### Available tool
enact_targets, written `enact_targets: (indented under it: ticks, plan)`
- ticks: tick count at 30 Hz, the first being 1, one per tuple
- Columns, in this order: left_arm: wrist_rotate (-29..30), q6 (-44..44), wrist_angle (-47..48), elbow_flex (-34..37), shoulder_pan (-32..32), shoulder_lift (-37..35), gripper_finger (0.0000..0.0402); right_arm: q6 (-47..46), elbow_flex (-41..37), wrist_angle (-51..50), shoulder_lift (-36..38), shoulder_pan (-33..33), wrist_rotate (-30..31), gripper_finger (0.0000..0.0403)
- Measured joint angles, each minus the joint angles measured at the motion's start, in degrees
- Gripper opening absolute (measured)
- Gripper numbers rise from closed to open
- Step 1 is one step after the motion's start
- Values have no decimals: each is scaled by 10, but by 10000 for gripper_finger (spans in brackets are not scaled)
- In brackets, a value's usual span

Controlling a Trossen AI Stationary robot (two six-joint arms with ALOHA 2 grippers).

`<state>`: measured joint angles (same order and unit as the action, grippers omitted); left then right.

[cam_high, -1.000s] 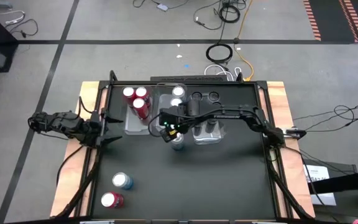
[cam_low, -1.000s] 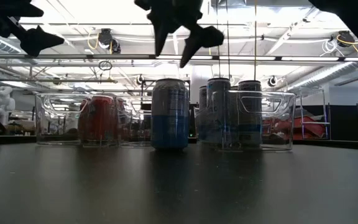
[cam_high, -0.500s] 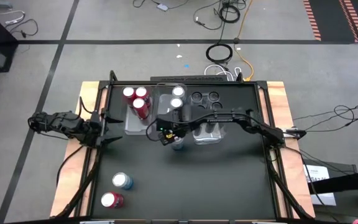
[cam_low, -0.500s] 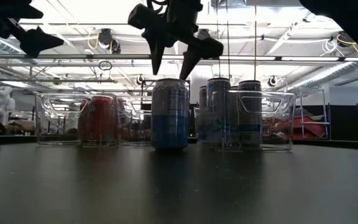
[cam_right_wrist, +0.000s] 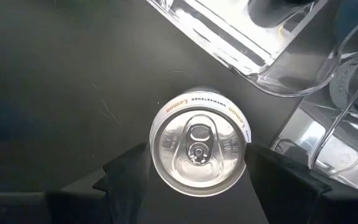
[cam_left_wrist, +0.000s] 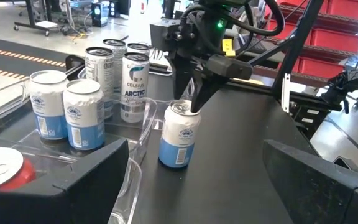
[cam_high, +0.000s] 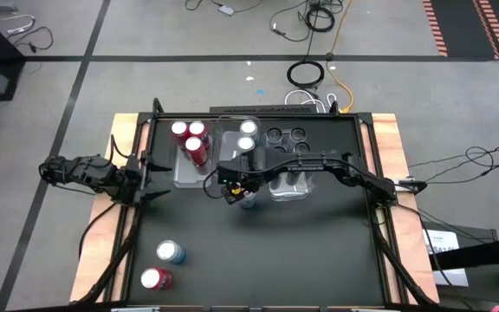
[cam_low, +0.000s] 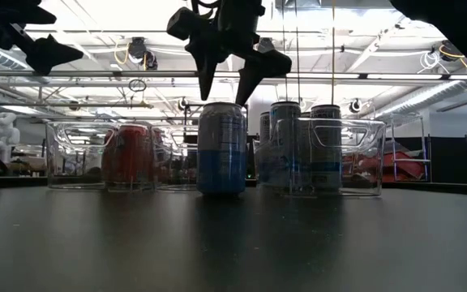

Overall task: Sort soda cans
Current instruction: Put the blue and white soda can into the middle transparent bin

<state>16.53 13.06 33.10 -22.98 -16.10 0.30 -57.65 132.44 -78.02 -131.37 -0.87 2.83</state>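
Note:
A blue-and-silver soda can stands upright on its base on the black table, near the middle. My right gripper hangs straight over it, pointing down and open. Its two fingers stand on either side of the can's silvery top, just above the rim, and I see no touch. My left gripper waits open at the table's left edge. More soda cans stand in clear trays behind: red ones and blue ones.
Three clear trays line the far half: one with red cans, a middle one, and one right of the gripper holding cans. A blue can and a red can stand loose near the front left.
My right gripper has come down onto the standing blue can, its fingertips now just over the can's top. The can has not moved.

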Motion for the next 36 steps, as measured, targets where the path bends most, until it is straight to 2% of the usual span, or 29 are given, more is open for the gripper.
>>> enact_targets:
  ticks: [8,16,19,26,36]
  plan:
    - [0,0,0,0,0,0,377,25,0,1,0,-7,3,272]
    - [0,0,0,0,0,0,377,26,4,-3,7,-8,2,353]
    - [0,0,0,0,0,0,377,10,7,-1,7,-8,1,371]
    - [0,0,0,0,0,0,377,9,4,7,6,-10,14,380]
    - [0,0,0,0,0,0,377,0,-48,26,4,-11,15,380]
